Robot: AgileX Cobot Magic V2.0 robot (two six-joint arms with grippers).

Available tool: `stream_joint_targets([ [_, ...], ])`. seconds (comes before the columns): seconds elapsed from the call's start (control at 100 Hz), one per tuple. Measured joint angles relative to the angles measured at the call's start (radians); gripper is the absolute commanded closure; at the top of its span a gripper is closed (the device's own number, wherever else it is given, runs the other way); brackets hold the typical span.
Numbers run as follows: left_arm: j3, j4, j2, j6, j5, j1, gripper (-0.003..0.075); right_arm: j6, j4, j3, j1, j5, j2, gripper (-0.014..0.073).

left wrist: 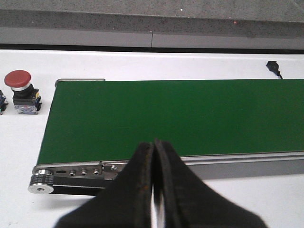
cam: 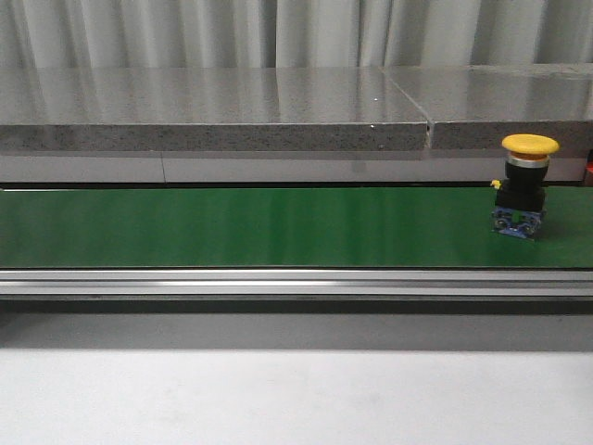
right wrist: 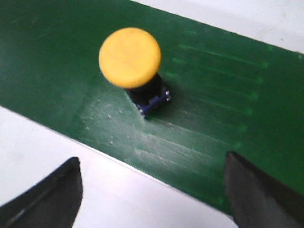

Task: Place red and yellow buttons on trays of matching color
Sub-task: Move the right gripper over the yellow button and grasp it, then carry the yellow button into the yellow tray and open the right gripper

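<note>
Right wrist view: yellow button (right wrist: pixel 129 57) upright on green belt (right wrist: pixel 213 95), beyond R gripper (right wrist: pixel 152 190), fingers spread wide (nothing held). L gripper (left wrist: pixel 153 190) pressed together; red button (left wrist: pixel 19 88) off belt's end.

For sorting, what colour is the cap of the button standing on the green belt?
Yellow. The button shows best in the right wrist view.
</note>
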State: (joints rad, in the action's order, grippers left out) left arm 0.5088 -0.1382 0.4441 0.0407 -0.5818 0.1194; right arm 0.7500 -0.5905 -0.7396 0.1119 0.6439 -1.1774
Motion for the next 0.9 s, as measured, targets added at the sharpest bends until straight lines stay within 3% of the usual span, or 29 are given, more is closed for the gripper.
stream_joint_targets([
  [0.44,0.0,0.0,0.0,0.0,0.0,0.0,0.0739,0.006,0.0,-0.171,-0.011,-0.033,-0.26,0.0002],
  [0.56,0.0,0.0,0.0,0.0,0.0,0.0,0.0739,0.011,0.0,-0.191,-0.011,-0.033,-0.299,0.0104],
  [0.75,0.0,0.0,0.0,0.0,0.0,0.0,0.0739,0.015,0.0,-0.199,-0.011,-0.033,-0.314,0.0354],
  [0.9,0.0,0.0,0.0,0.0,0.0,0.0,0.0739,0.015,0.0,-0.199,-0.011,-0.029,-0.314,0.0422],
])
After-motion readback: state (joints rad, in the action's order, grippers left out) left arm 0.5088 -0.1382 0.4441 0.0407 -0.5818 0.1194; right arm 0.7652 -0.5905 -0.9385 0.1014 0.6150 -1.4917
